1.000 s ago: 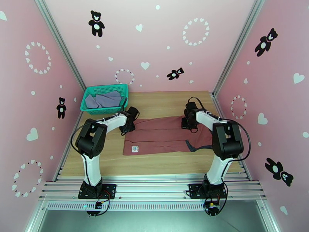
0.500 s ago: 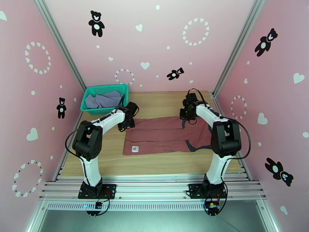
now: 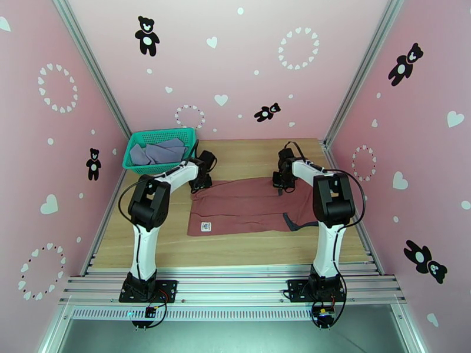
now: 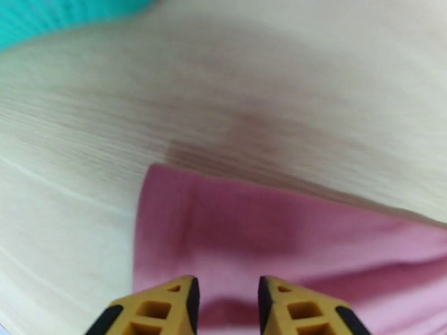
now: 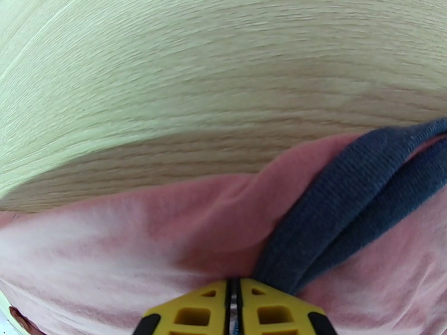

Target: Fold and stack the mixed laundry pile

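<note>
The rust-red tank top lies flat and spread out on the wooden table, its navy trim at the right end. My left gripper sits at its far left corner; in the left wrist view the fingers stand a little apart over the pink cloth. My right gripper is at the far edge, right of the middle. In the right wrist view its fingers are pressed together where the cloth and navy trim meet. The grey-lavender shirt lies crumpled in the basket.
The teal mesh basket stands at the table's far left, close behind my left gripper, and its edge shows in the left wrist view. Bare wood lies beyond the tank top and in front of it. Pink walls enclose three sides.
Both arms have hardly moved: the left gripper is still at the tank top's far left corner, and the right gripper is still at the far edge. The garment lies as before.
</note>
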You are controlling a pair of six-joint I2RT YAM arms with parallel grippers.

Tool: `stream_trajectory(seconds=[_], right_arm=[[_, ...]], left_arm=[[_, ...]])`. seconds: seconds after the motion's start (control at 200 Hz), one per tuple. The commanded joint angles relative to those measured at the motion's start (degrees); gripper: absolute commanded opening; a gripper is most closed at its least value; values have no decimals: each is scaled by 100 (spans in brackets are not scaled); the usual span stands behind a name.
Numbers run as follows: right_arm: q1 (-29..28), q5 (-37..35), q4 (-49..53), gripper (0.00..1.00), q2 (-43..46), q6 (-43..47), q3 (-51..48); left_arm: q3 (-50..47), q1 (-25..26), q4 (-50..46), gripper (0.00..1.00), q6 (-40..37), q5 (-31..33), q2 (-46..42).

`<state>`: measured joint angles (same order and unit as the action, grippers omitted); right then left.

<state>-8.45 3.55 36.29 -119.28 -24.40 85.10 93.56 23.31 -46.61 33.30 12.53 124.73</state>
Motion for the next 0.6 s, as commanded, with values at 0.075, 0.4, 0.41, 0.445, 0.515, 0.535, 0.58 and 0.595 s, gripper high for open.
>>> stream_trajectory(seconds=[0.075, 0.4, 0.41, 0.445, 0.515, 0.535, 0.58, 0.595], right_arm=[[224, -172, 510, 17, 520, 206, 94], [542, -673, 1413, 43, 2523, 234, -787], [552, -683, 1415, 44, 2583, 212, -866], [586, -721, 1417, 47, 2783, 131, -1131], [646, -702, 1295, 49, 3075, -62, -1744], [667, -678, 1236, 50, 3113, -122, -1896], [691, -612, 1093, 50, 3150, -235, -2212], [695, -584, 1039, 50, 3140, -266, -2306]], left_arm=[[-444, -158, -25, 36, 76, 223, -39], [-832, -195, -355, 37, 92, 486, -1193], [-827, -195, -357, 37, 83, 476, -1226], [-792, -187, -375, 37, 65, 420, -1348], [-641, -170, -400, 38, -25, 240, -1450], [-580, -173, -402, 38, -60, 183, -1442], [-426, -156, -382, 38, -163, 8, -1386], [-381, -152, -357, 39, -197, -52, -1356]])
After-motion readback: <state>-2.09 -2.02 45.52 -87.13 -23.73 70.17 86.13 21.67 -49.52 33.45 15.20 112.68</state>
